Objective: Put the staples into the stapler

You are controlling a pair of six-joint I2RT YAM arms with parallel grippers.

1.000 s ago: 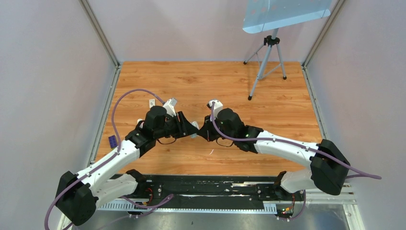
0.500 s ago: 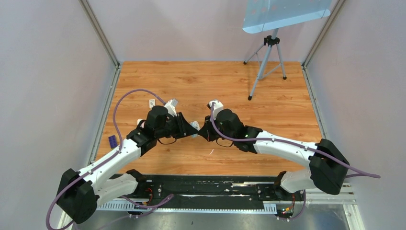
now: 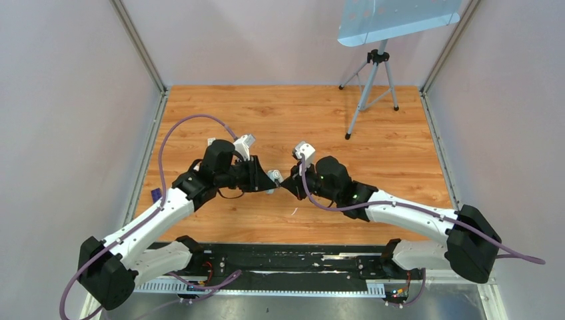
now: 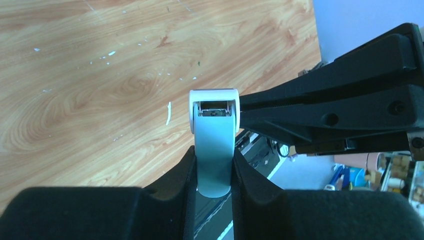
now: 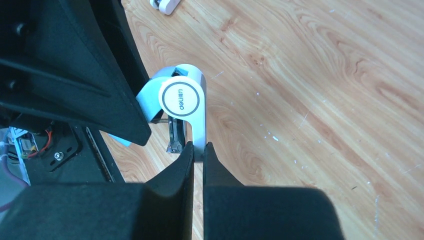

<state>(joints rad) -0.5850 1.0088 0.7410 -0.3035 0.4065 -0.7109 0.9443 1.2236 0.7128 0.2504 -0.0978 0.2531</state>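
The stapler [image 3: 272, 176] hangs above the wood between both grippers. My left gripper [image 4: 214, 167] is shut on its pale blue-grey body [image 4: 214, 145], with the white hinge end [image 4: 214, 100] pointing away from me. My right gripper [image 5: 198, 152] is shut on the thin white cover [image 5: 198, 125] below the round hinge cap [image 5: 181, 97]. The cover is swung away from the blue body, and the dark metal channel [image 5: 176, 132] shows between them. I cannot make out the staples. A thin pale sliver [image 4: 168, 113] lies on the wood below, too small to tell what it is.
A small white piece [image 5: 165, 5] lies on the wood behind the left gripper [image 3: 266, 179]. A small dark blue item [image 3: 156, 195] sits at the table's left edge. A tripod [image 3: 373, 87] stands at the back right. The right gripper [image 3: 288, 183] faces the left one closely.
The right arm has swung lower and to the right, its wrist turning. The left wrist has shifted slightly up and right. The stapler stays between the two grippers.
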